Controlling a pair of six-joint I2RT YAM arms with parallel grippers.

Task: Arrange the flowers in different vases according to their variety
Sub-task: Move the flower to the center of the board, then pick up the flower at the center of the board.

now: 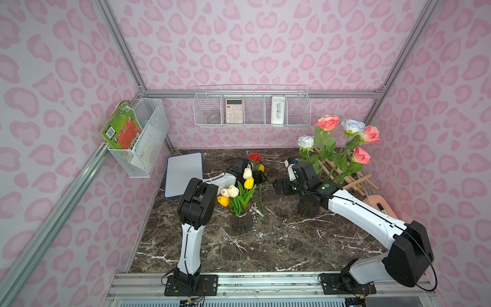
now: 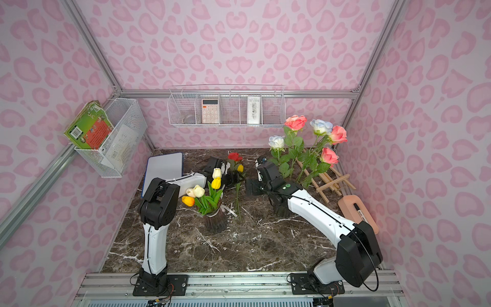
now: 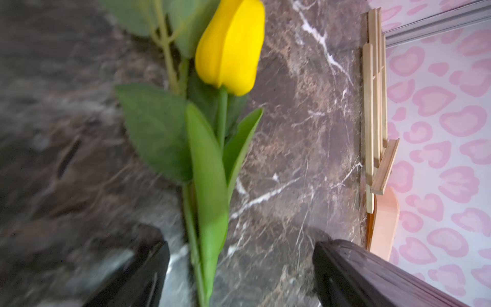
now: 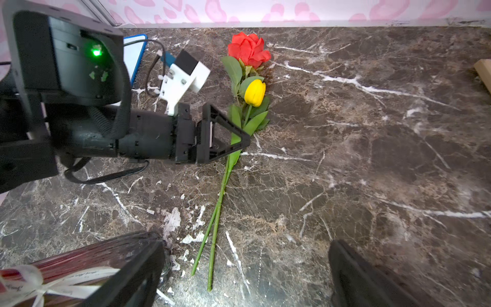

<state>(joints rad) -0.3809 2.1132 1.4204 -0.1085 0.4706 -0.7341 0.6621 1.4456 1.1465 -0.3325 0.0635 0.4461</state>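
centrally, left gripper (image 3: 239,265) jaws stand open astride the yellow tulip (image 3: 231,47), lying beside the red rose (image 4: 248,49) on the tabletop (image 4: 372,159). right gripper (image 4: 247,265) jaws open, empty.

Two vases (image 1: 241,222), six tulips (image 1: 249,183), six roses (image 1: 327,122), two wire baskets (image 1: 252,111).
Five tulips stand in one vase and one yellow tulip (image 1: 261,168) lies on the surface (image 1: 279,239); five roses, three pink and two white-blue, stand in the other vase (image 1: 307,210), and one red rose (image 1: 255,156) lies loose.
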